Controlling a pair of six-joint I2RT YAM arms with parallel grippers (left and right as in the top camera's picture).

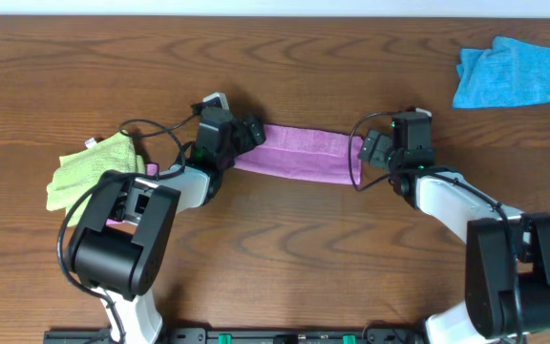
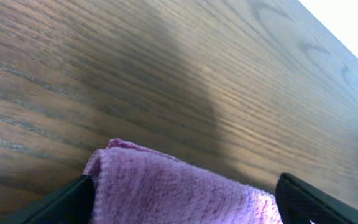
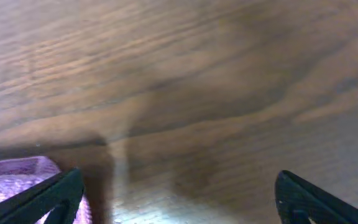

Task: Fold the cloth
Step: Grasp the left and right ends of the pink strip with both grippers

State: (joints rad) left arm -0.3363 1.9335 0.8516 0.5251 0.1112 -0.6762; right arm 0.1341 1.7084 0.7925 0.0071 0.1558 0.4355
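The cloth (image 1: 299,153) lies on the table as a long narrow purple-magenta strip between my two grippers. My left gripper (image 1: 253,132) sits over the strip's left end with its jaws open wide. In the left wrist view the cloth (image 2: 179,193) fills the gap between the two black fingertips (image 2: 67,202), which stand apart from each other. My right gripper (image 1: 370,148) is at the strip's right end, open. In the right wrist view only bare wood shows between its fingers, and the cloth (image 3: 17,177) peeks in beside the left fingertip (image 3: 55,196).
A lime-green cloth (image 1: 94,167) lies crumpled at the left, close to my left arm. A bright blue cloth (image 1: 509,72) is bunched at the far right corner of the wooden table (image 1: 275,248). Cables loop around both wrists.
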